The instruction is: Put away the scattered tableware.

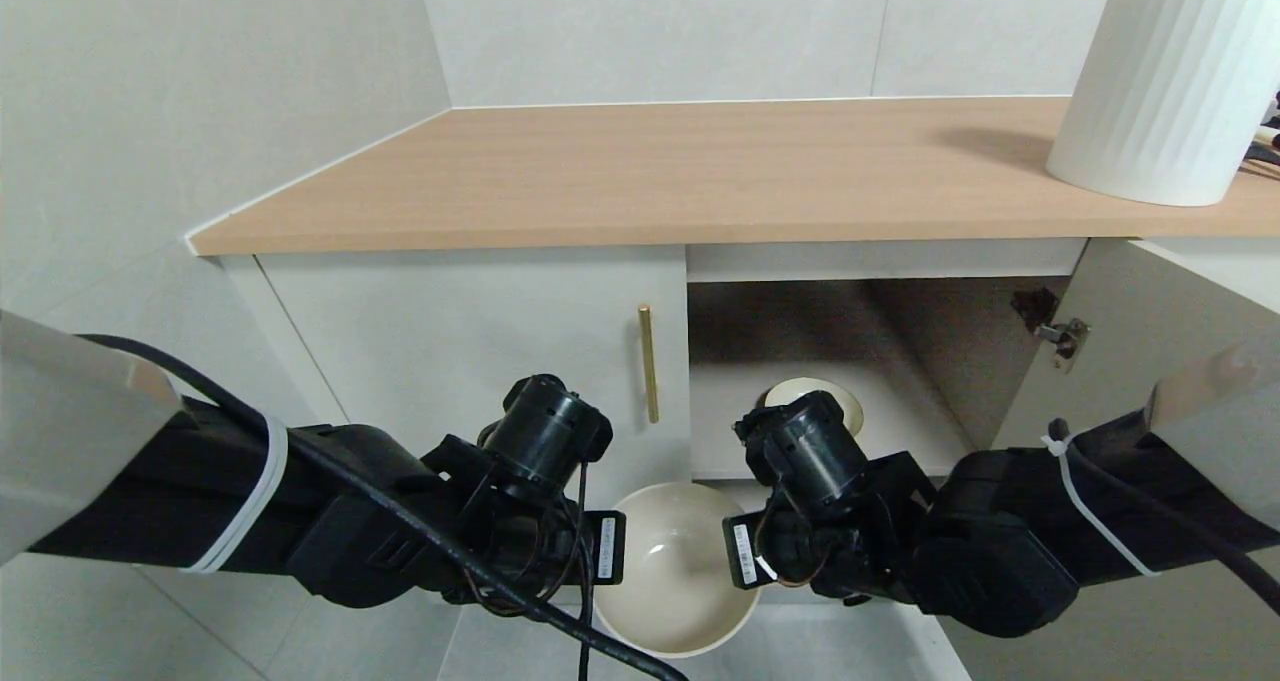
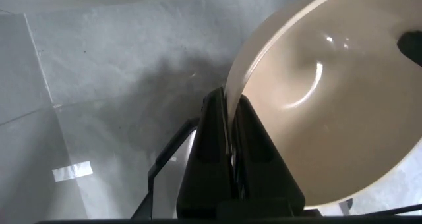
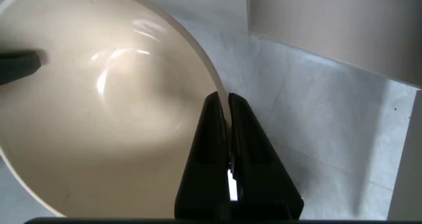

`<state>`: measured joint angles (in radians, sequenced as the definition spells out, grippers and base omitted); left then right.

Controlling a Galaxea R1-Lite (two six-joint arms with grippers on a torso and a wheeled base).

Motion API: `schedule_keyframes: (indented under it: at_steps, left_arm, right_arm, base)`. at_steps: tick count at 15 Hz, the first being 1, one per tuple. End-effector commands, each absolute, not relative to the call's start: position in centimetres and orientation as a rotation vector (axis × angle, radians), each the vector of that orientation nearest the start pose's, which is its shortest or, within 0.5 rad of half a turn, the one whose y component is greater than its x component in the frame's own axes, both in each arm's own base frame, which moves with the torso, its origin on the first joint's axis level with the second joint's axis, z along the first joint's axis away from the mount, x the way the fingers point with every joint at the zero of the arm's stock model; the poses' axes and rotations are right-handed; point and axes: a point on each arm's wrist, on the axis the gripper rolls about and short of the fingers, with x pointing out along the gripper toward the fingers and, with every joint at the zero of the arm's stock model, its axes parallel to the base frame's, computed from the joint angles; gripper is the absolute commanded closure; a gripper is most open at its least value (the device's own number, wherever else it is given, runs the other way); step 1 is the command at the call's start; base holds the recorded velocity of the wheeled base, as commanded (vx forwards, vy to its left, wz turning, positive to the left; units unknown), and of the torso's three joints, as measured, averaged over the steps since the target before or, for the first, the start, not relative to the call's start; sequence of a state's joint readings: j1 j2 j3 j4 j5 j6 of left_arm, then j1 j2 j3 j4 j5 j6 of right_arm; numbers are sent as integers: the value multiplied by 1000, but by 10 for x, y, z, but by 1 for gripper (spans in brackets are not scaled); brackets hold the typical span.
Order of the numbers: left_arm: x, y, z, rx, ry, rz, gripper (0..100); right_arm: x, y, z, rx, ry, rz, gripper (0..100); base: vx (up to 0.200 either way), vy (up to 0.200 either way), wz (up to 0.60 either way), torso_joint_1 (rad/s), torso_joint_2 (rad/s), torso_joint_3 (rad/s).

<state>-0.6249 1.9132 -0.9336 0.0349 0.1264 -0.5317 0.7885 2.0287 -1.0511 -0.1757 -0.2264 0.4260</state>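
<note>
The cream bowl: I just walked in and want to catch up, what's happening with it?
Both arms hold the cream bowl: the left gripper and the right gripper are each shut on opposite sides of its rim. It hangs in front of the open cabinet under the wooden counter, where another pale dish sits on the shelf.

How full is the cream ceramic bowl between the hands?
Empty: the cream ceramic bowl shows a bare glossy interior, rim pinched by left hand and right hand.

Ribbed white vessel (image 1: 1165, 81), possibly vase, on wooden countertop (image 1: 650, 176); right cabinet door (image 1: 1150, 311) open; brass handle (image 1: 647, 363).
</note>
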Motion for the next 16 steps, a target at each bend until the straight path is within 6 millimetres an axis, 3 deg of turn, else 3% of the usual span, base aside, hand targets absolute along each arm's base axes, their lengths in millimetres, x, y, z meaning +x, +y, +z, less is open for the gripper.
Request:
schedule_keyframes:
  at_steps: [1,7,12,16]
  left_arm:
    - [256,-182,92,-101,1036,-184,0]
    - [256,-183,93,-102,1032,-187,0]
    - [256,-183,94,-105,1028,-188,0]
    - [256,-183,94,-105,1028,-188,0]
  right_arm:
    - [260,254,92,-2,804,362,100]
    - [260,253,90,-11,812,358,100]
    - [264,252,76,-47,865,333,100]
    - [285,236,62,-68,887,263,100]
  base:
    - [0,0,0,0,0,0]
    - [0,0,0,0,0,0]
    - [0,0,0,0,0,0]
    - [0,0,0,0,0,0]
